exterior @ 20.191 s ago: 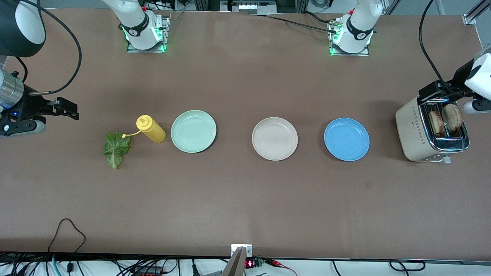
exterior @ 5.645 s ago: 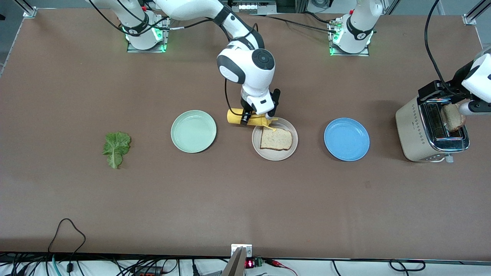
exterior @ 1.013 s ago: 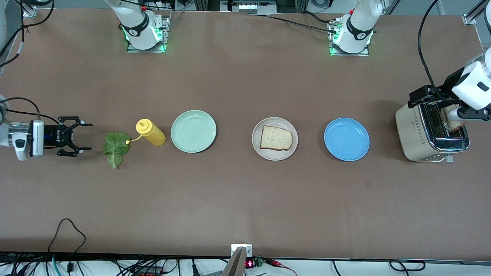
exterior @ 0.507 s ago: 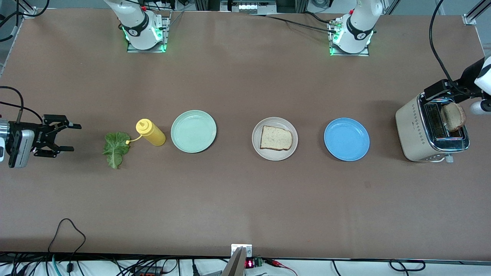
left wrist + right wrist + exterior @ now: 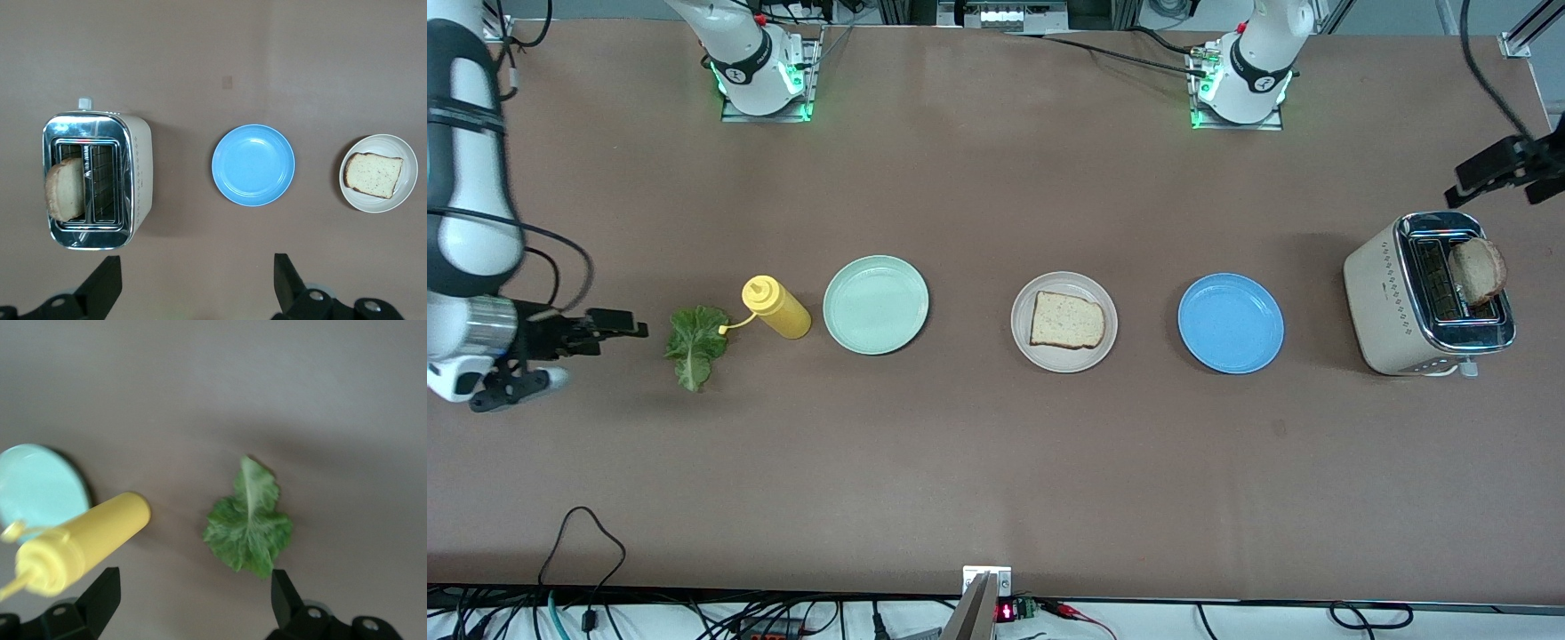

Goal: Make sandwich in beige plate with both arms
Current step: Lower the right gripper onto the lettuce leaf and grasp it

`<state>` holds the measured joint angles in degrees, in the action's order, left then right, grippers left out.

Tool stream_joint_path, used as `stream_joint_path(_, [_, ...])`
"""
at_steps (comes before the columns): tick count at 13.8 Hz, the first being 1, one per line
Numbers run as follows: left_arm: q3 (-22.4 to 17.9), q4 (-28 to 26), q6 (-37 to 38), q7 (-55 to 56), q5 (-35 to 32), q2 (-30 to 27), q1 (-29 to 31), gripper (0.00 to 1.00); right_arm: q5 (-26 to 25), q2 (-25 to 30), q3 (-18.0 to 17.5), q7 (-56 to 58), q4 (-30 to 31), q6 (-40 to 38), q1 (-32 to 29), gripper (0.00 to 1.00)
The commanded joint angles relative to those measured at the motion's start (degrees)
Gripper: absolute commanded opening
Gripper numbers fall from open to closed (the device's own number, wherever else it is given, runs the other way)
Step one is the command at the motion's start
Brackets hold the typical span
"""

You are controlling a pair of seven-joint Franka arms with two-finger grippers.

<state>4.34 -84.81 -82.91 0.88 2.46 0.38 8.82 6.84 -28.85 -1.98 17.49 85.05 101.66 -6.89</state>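
On the table point(image 5: 996, 462) your biggest change is at the toaster point(image 5: 1427, 298), toward the left arm's end: the left gripper point(image 5: 1494, 169) has pulled away from the slot and now hangs above the table just beside the toaster, fingers spread wide in the left wrist view and holding nothing. The second bread slice point(image 5: 1478, 269) stays standing in the toaster — so the top of your sandwich is not yet collected.

At the right arm's end, the right gripper point(image 5: 596, 331) has swung round and now hovers near the lettuce leaf point(image 5: 696, 342), jaws wide apart and empty; its wrist view looks straight down on the leaf, with the yellow sauce bottle point(image 5: 775, 305) lying just beside it. That reads as the approach to the lettuce, which I judge to be your next pick.

Your beige plate point(image 5: 1064, 354) sits between the mint-green plate point(image 5: 875, 304) and the blue plate point(image 5: 1230, 322), unchanged over the last second, with one bread slice point(image 5: 1066, 319) lying flat in it. So you have the base laid — the leaf and the top slice remain.
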Motion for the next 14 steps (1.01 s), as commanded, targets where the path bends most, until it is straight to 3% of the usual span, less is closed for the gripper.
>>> stream_joint_path(1, [1.8,2.11,0.65,-0.35,0.01,4.18,-1.43,1.0,-7.87,0.73,-0.21,-12.53,5.37,5.62,2.58,1.0])
stream_joint_path(3, [1.81,2.11,0.39,-0.09,0.18,7.87,-1.61,1.0,-10.52,0.2,-0.3,-17.64,7.84,10.2,3.9,1.0])
stream_joint_path(6, [1.98,1.76,-3.73,0.26,-0.17,8.5,-2.23,1.0,-16.14,-1.03,-0.3,-23.37,9.69,14.68,4.96,1.0])
stream_joint_path(9, [2.16,1.41,-8.83,0.26,-0.09,8.5,-2.32,1.0,-16.94,-3.31,-0.3,-23.03,11.79,22.23,4.7,1.0])
stream_joint_path(14, [2.6,1.14,-8.67,0.35,-0.09,7.36,-2.05,1.0,-17.74,-6.56,-0.3,-23.29,12.33,25.25,4.52,1.0])
